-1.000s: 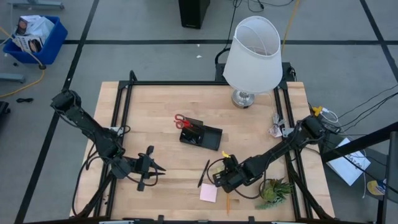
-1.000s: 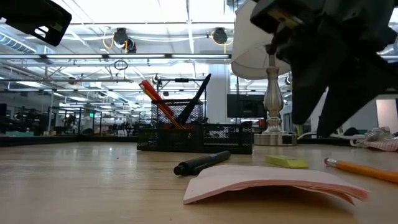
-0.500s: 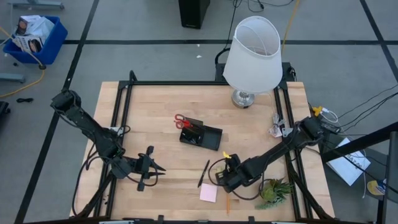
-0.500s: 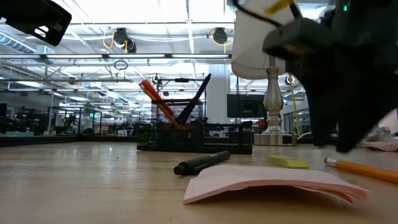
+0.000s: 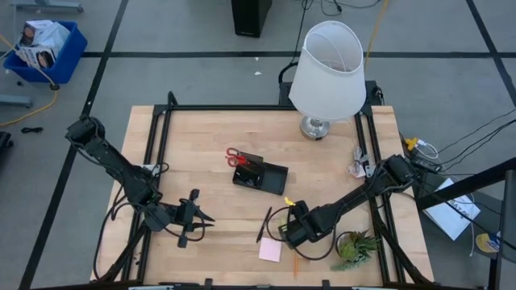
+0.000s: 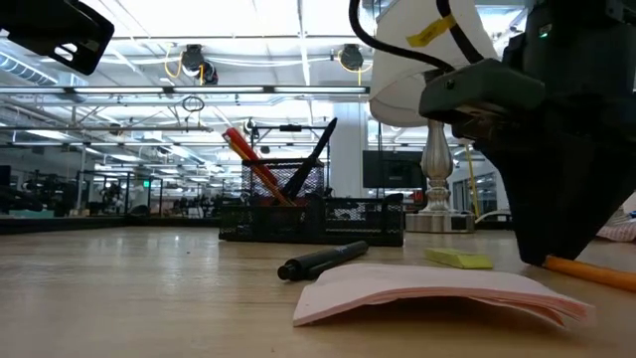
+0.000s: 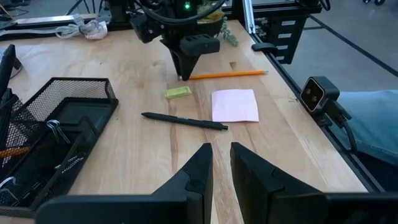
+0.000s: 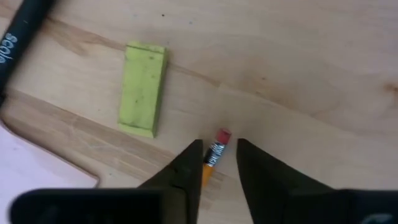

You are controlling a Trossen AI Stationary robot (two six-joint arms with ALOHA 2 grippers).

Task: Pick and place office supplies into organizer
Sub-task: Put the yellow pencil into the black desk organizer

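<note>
An orange pencil (image 7: 229, 74) lies on the table near its near edge. My right gripper (image 8: 217, 158) points down over the pencil's eraser end (image 8: 220, 138), open, one finger on each side. Beside it lie a yellow-green eraser (image 8: 143, 87), a black pen (image 7: 185, 120) and a pink sticky-note pad (image 7: 235, 104). The black mesh organizer (image 5: 260, 175) stands mid-table with red-handled scissors (image 5: 235, 155) upright in its taller section. My left gripper (image 5: 205, 219) hovers open over the table's near left part. My right gripper comes from above with its fingers across the pencil's eraser end (image 8: 214, 152). One finger (image 8: 193, 165) stands right against the pencil and a gap shows at the other; whether it touches, I cannot tell. The pencil lies flat on the table.
A white-shaded lamp (image 5: 326, 72) stands at the far right of the table. A small green potted plant (image 5: 355, 246) sits at the near right corner, close to my right arm. Bare wood lies between the organizer and my left gripper.
My right gripper has come down from above the table onto the pencil's eraser end, shifting a little to the right. The pencil, eraser, pen and sticky pad have stayed where they were.
</note>
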